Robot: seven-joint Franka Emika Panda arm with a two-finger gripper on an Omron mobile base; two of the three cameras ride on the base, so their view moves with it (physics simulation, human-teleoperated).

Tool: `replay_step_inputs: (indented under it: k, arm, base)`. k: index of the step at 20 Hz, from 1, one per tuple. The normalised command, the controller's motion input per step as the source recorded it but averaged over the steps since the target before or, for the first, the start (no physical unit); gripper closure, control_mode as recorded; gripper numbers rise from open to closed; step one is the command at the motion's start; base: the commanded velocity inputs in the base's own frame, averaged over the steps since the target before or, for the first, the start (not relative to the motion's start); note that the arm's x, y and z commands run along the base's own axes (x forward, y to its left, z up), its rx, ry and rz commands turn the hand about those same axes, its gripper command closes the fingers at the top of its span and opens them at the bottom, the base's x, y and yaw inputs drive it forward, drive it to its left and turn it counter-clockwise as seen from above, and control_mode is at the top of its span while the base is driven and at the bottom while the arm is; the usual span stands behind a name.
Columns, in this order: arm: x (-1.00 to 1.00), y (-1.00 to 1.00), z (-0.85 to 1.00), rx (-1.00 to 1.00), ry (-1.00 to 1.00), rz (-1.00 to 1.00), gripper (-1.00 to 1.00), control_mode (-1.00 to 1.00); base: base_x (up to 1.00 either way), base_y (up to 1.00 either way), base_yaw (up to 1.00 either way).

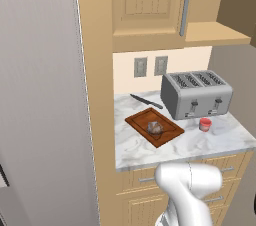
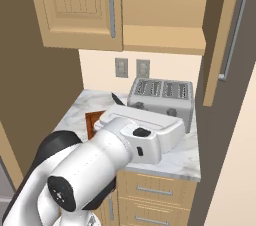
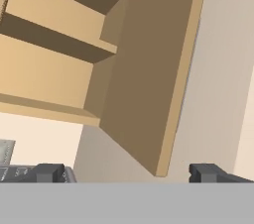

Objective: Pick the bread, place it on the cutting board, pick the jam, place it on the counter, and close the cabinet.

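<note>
Bread: the small brownish-grey lump [image 1: 155, 128] sits on the flat reddish-brown wooden board [image 1: 141, 120].
Jam: the little red jar [image 1: 205, 124] stands on the white marbled tabletop [image 1: 225, 135].
Hand: the hand [image 3: 127, 173] is wide, holding nothing.
Next: push the open tan cupboard door [image 3: 149, 74] slowly on its flat side.

Marbled counter [image 1: 200, 142] — wooden cabinet [image 1: 145, 5]

The counter [image 1: 131, 146], white-grey marbled stone, carries a cutting board [image 1: 141, 119] near its left front, turned at an angle. A dark knife [image 1: 146, 101] lies toward the back edge behind the board. A silver toaster [image 1: 196, 93] stands at the back right, and the jam [image 1: 205, 124] sits just in front of it, near the right edge
</note>
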Motion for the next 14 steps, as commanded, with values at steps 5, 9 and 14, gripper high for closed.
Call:
replay_step_inputs:
  k: [5,9,14]
  arm:
    - [0.0,-0.1,0.0,0.0,0.0,0.0,-1.0,-1.0]
    - [0.0,-0.11,0.0,0.0,0.0,0.0,-1.0,-1.0]
    - [0.0,-0.13,0.0,0.0,0.0,0.0,-1.0,-1.0]
  base:
    - [0.0,0.0,0.0]
    - [0.0,0.0,0.0]
    - [0.0,0.0,0.0]
